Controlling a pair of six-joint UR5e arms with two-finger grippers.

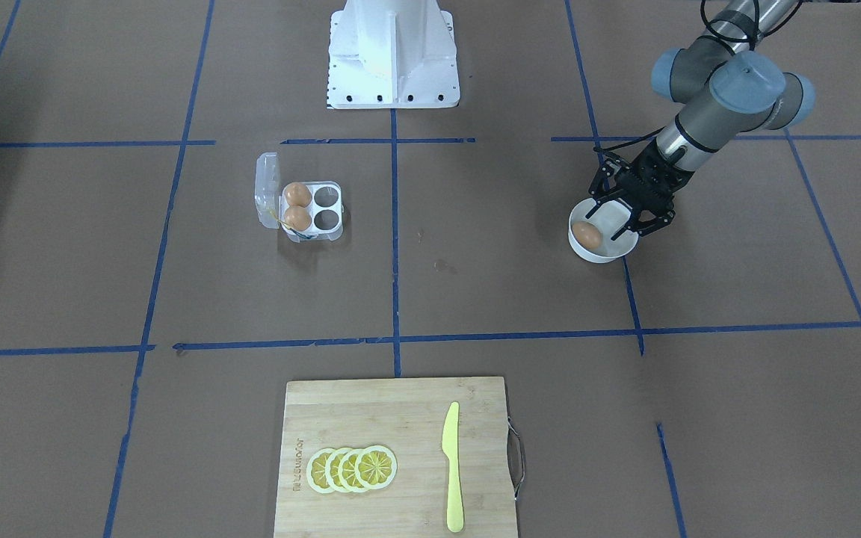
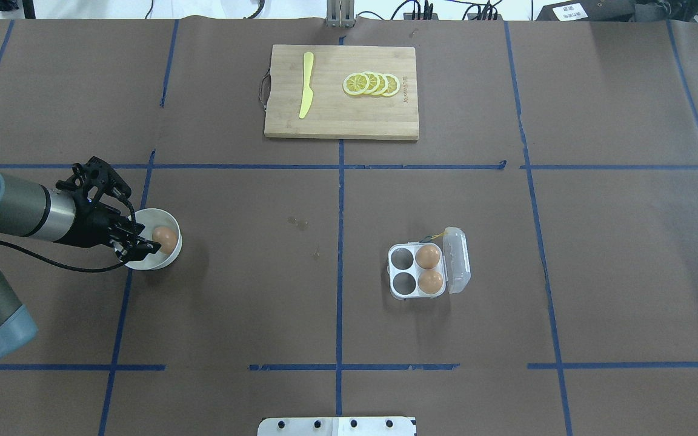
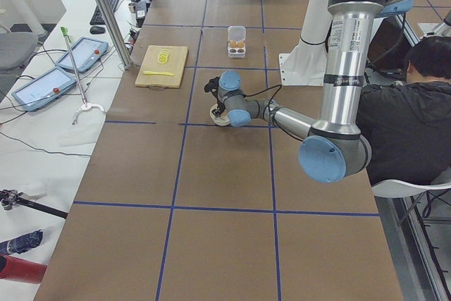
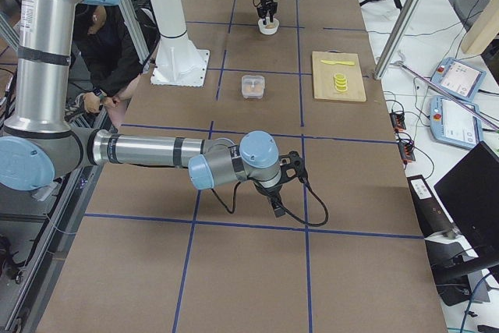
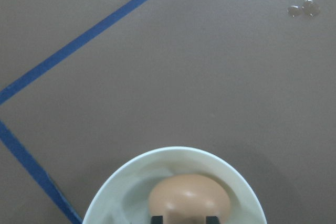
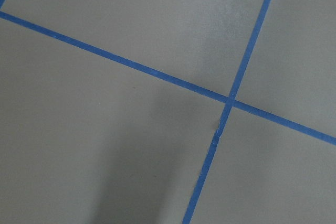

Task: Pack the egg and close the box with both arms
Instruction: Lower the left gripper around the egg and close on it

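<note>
The egg [image 1: 587, 235] lies in a round white bowl [image 1: 604, 255], also seen from overhead [image 2: 165, 238] and in the left wrist view [image 5: 189, 198]. My left gripper [image 1: 619, 215] is open; its fingertips [image 5: 156, 217] hang just over the egg inside the bowl [image 2: 148, 264]. The box [image 2: 403, 281] stands open at mid-table, its lid [image 2: 457, 260] folded back. Two other brown eggs [image 2: 427, 256] [image 2: 431, 281] fill the cells by the lid; the other two cells are bare. My right gripper [image 4: 281, 202] shows only in the exterior right view, well above bare table; I cannot tell its state.
A wooden cutting board [image 1: 371, 418] at the operators' side carries lemon slices [image 1: 352, 469] and a yellow knife [image 1: 451, 463]. The white pedestal base [image 1: 393, 60] stands on the robot's side. Blue tape lines cross the brown table. A person [image 3: 416, 103] sits behind the robot.
</note>
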